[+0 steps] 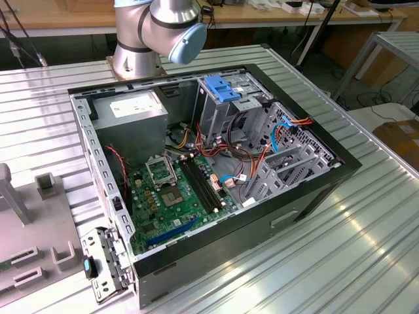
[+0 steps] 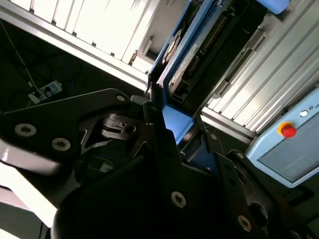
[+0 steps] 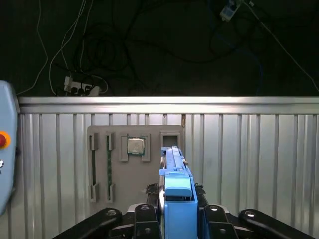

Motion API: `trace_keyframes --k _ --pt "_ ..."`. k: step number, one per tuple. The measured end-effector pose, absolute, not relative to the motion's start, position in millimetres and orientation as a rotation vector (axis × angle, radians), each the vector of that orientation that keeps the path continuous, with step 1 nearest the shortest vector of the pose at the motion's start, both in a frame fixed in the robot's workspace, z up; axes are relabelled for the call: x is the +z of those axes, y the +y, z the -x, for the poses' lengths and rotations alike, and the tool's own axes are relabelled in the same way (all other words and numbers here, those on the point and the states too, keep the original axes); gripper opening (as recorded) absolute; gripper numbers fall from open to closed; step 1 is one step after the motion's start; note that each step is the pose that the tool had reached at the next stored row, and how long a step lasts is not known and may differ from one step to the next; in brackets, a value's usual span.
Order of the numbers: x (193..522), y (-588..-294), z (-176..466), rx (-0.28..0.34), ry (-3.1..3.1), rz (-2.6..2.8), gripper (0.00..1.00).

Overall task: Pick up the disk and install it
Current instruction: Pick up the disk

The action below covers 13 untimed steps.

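- The exterior view gives us the open computer case (image 1: 308, 196) lying on the ribbed metal bench (image 1: 340, 261). Its green motherboard (image 1: 177, 196) sits low in the frame and the grey power supply (image 1: 134, 108) is towards the upper left.
- In the same view the tall drive cage (image 1: 222, 108) stands in the upper middle with a blue bracket (image 1: 226, 88) on top. The arm (image 1: 160, 26) rises from its base at the top edge.
- At the exterior view's left lies a grey tray (image 1: 39, 242) of holders.
- Both wrist views bring in the pincer (image 3: 177, 209) (image 2: 177, 122). Its black fingers (image 3: 149, 219) are closed on the disk (image 3: 177, 191), which is held off the bench.
- In the first wrist view we see the disk edge-on as a bright blue carrier rail with a narrow strip of grey metal. Beyond it lie the grey tray (image 3: 129, 189), carrying a square processor chip (image 3: 135, 146) and a thin green memory stick (image 3: 108, 164), and then the bench and a dark floor strewn with cables (image 3: 99, 59).
- The second wrist view adds the disk's (image 2: 192, 55) flat side: grey metal, a pale label and a connector row, framed by the blue rail.
- That view also takes in a pale blue control pendant (image 2: 289, 144) with a red button (image 2: 288, 130).
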State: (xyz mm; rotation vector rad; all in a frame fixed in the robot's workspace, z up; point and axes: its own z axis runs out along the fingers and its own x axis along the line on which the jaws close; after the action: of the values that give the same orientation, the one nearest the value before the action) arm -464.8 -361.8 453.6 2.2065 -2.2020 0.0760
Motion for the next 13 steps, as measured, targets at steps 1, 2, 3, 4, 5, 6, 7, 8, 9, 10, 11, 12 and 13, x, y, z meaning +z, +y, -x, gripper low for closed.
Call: trace_keyframes --k 1,2,3,4,5,6,7,8,9,10,11,12,13 --pt "456.6 -361.8 464.8 0.076 -2.202 -2.206 0.37" --pt "459.9 -361.8 464.8 0.076 -2.202 -2.206 0.37" --pt "466.3 -361.8 464.8 0.076 -2.202 -2.207 0.37" --pt "474.3 -361.8 464.8 0.076 -2.202 -2.206 0.37" --pt "486.9 -361.8 464.8 0.076 -2.202 -2.206 0.37" --pt "492.7 -361.8 464.7 0.076 -2.202 -2.206 0.37" --pt "497.4 -361.8 464.8 0.076 -2.202 -2.206 0.37" --pt "501.8 -361.8 464.8 0.076 -2.202 -2.206 0.37" --pt "504.4 -361.8 464.8 0.076 -2.202 -2.206 0.37" --pt "508.6 -361.8 464.8 0.076 -2.202 -2.206 0.37" --pt "510.9 -361.9 464.8 0.076 -2.202 -2.206 0.37" --pt "514.9 -361.8 464.8 0.076 -2.202 -2.206 0.37" --pt "520.4 -361.9 464.8 0.076 -2.202 -2.206 0.37"
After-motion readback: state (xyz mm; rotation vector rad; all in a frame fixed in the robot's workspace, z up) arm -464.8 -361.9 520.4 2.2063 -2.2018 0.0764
